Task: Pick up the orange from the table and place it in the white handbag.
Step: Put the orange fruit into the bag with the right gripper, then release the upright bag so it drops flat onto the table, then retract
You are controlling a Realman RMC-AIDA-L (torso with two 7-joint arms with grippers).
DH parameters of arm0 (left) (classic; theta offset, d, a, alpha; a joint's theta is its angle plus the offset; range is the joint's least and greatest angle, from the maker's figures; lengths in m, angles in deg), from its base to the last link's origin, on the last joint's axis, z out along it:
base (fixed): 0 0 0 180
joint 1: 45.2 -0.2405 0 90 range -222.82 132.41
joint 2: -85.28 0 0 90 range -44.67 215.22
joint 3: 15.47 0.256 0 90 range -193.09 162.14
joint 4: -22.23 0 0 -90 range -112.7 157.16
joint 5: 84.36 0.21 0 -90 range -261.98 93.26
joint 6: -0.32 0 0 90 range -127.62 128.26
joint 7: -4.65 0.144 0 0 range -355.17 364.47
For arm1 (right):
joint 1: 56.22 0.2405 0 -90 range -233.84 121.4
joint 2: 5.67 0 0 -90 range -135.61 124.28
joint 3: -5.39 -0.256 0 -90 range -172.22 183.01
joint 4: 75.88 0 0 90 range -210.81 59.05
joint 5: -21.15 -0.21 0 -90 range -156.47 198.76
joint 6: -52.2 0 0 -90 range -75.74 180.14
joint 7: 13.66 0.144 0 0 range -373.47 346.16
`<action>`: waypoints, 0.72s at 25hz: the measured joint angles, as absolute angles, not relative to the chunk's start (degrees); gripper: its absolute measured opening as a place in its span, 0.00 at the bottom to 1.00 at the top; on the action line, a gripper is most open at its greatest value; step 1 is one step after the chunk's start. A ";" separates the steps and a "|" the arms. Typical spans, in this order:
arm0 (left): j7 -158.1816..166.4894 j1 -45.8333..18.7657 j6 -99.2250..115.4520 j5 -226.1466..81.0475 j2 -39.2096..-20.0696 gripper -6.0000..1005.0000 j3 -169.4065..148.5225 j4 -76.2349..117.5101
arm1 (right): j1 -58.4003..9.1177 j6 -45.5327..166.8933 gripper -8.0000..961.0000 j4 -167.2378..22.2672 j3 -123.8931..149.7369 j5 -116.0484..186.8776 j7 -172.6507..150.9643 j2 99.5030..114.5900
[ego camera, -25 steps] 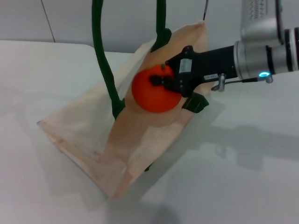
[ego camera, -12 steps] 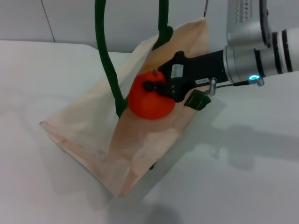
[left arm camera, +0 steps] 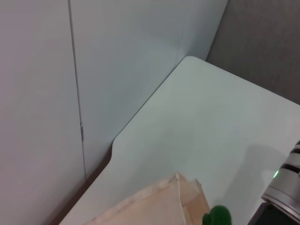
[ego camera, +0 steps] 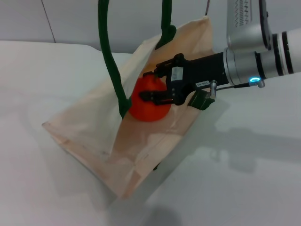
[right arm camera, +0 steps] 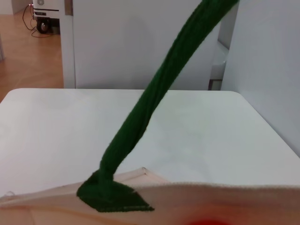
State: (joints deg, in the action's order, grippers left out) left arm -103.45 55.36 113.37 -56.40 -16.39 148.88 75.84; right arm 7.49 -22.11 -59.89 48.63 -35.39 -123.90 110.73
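from the head camera, the right claw (ego camera: 149, 85) reaches into the mouth of the white handbag (ego camera: 94, 127), its fingers spread apart, one above and one in front of the orange (ego camera: 146, 106). the orange is round and bright and sits inside the bag opening, beside a green handle (ego camera: 111, 61). the bag stands tilted on the desk (ego camera: 244, 179).

from the left wrist, only a bag corner (left arm camera: 159, 204) shows; the left claw i cannot tell.

from the right wrist, a green handle (right arm camera: 154, 103) rises from the bag edge.
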 joint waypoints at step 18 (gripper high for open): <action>-103.45 53.23 113.41 -56.83 -16.16 0.13 148.88 75.85 | -1.88 -19.98 0.92 -50.74 44.11 -43.35 -123.36 110.03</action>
